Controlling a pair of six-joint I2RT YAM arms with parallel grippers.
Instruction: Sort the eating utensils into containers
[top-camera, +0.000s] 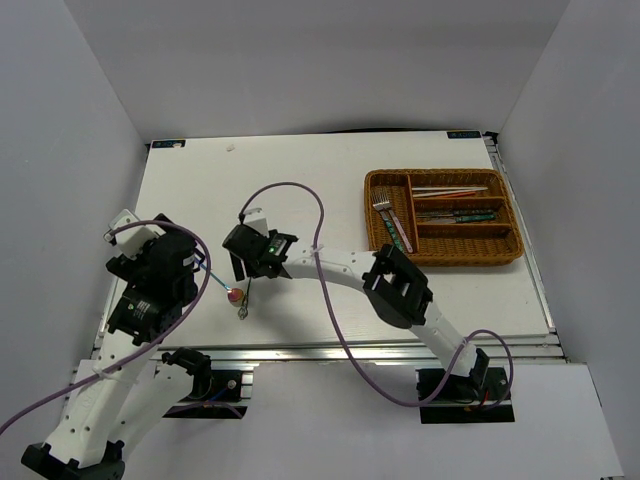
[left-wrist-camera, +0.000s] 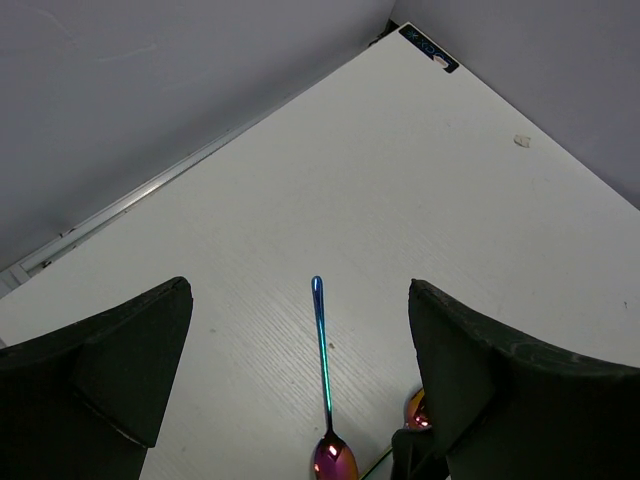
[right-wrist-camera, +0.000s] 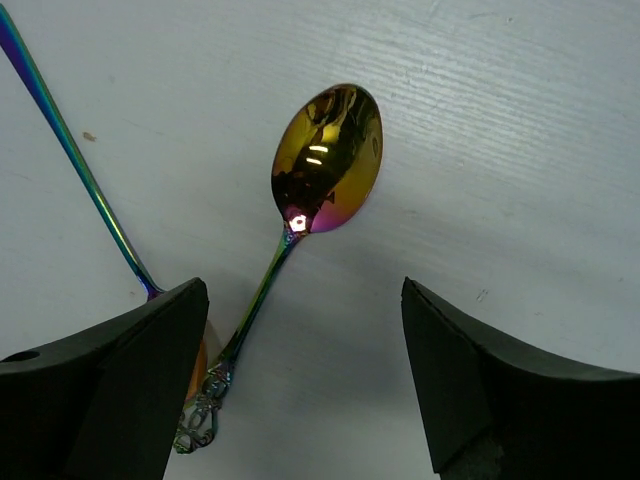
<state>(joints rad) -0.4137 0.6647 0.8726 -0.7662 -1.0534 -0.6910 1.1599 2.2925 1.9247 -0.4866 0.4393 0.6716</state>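
White tabletop (top-camera: 300, 190), grey walls (top-camera: 300, 60) all round. The right gripper (right-wrist-camera: 305, 385) is released, jaws spread wide with nothing between them. Its wrist cam gets a close look at a gold-bowled spoon (right-wrist-camera: 328, 160) lying flat, bowl at 12 o'clock, rainbow handle trailing to 7 beside the left finger. A blue-handled spoon (right-wrist-camera: 84, 168) crosses at 10, its bowl mostly hidden behind that finger.

The left gripper (left-wrist-camera: 300, 385) is slack and wide too. Its cam shows the blue handle pointing to 12 between the fingers, bowl at 6.

Only the overhead cam shows the wicker tray (top-camera: 450, 260) at the table's 2 o'clock, well apart from both spoons. It has a fork (top-camera: 390, 215) in the crosswise section, chopsticks (top-camera: 450, 190) in the far slot and knives (top-camera: 455, 213) in the middle one.
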